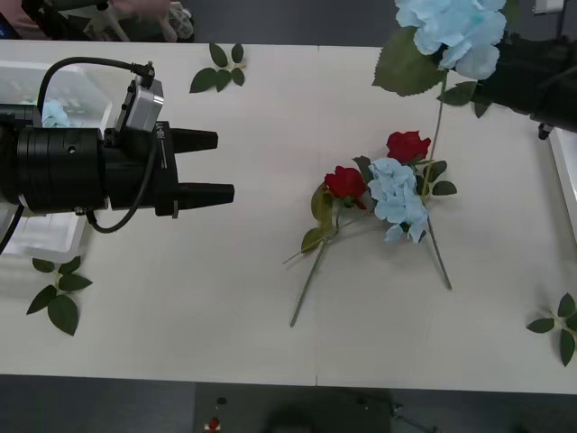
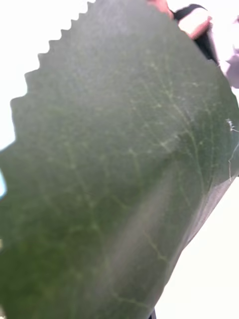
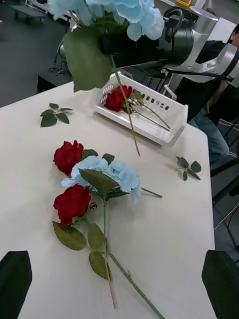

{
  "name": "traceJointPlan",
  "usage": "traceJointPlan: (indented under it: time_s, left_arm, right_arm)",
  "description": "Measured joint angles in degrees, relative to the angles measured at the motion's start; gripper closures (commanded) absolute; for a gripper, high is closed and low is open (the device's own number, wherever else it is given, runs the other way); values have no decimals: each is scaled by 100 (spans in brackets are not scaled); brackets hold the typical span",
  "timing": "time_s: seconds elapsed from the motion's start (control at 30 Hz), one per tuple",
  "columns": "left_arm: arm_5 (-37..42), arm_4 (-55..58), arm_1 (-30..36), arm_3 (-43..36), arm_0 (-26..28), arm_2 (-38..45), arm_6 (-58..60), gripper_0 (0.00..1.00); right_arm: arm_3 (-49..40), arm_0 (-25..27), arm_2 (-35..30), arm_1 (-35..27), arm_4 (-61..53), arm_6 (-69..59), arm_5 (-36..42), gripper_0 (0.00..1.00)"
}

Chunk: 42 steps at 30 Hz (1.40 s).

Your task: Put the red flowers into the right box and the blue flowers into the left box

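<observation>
My right gripper point(image 3: 119, 47) is shut on a blue flower point(image 1: 458, 32) and holds it high over the table's far right, stem hanging down. One of its big leaves point(image 2: 114, 189) covers the right wrist view. On the table lie two red flowers point(image 1: 408, 144) point(image 1: 345, 181) and another blue flower point(image 1: 398, 198), bunched together with crossed stems. My left gripper point(image 1: 224, 166) hovers open to their left, apart from them, its black fingers point(image 3: 15, 281) wide. The left box point(image 1: 36, 77) sits behind my left arm. The right box point(image 3: 172, 130) holds a red flower point(image 3: 116, 97).
Loose green leaf sprigs lie at the far middle point(image 1: 219, 70), the near left point(image 1: 58, 293) and the near right point(image 1: 559, 325) of the white table point(image 1: 207, 307). A thin edge of the right box point(image 1: 563, 176) shows at the right side.
</observation>
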Motion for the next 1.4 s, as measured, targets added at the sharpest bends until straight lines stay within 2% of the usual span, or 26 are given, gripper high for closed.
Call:
traceJointPlan:
  time_s: [0.3, 0.4, 0.63, 0.87, 0.93, 0.97, 1.1, 1.4]
  left_arm:
    - [3, 0, 0, -3, 0, -1, 0, 0]
    - [4, -1, -2, 2, 5, -3, 0, 0]
    - [-117, 560, -178, 375, 53, -113, 0, 0]
    - [-587, 547, -479, 1260, -444, -633, 0, 0]
    - [-1004, 547, -551, 1335, -550, -884, 0, 86]
    - [-1219, 547, -577, 1337, -586, -1012, 0, 100]
    - [-1485, 534, -592, 1336, -696, -1346, 0, 100]
    - [-1488, 463, -592, 1336, -723, -1366, 0, 100]
  right_arm:
    - [-1637, 8, 1340, 102, -1116, -13, -2421, 100]
    - [-1967, 8, 1771, 146, -1193, -15, -2947, 100]
    - [-2048, 8, 2015, 902, -941, -16, -3091, 100]
    - [-2013, 8, 2014, 1532, -691, -20, -3093, 100]
    - [-1953, 8, 2014, 1618, -607, -26, -3094, 100]
    - [-1912, 7, 2014, 1645, -607, -32, -3094, 100]
    - [-1758, 4, 2015, 1667, -607, -54, -3094, 100]
    - [-1665, 4, 2025, 1666, -607, -62, -3145, 100]
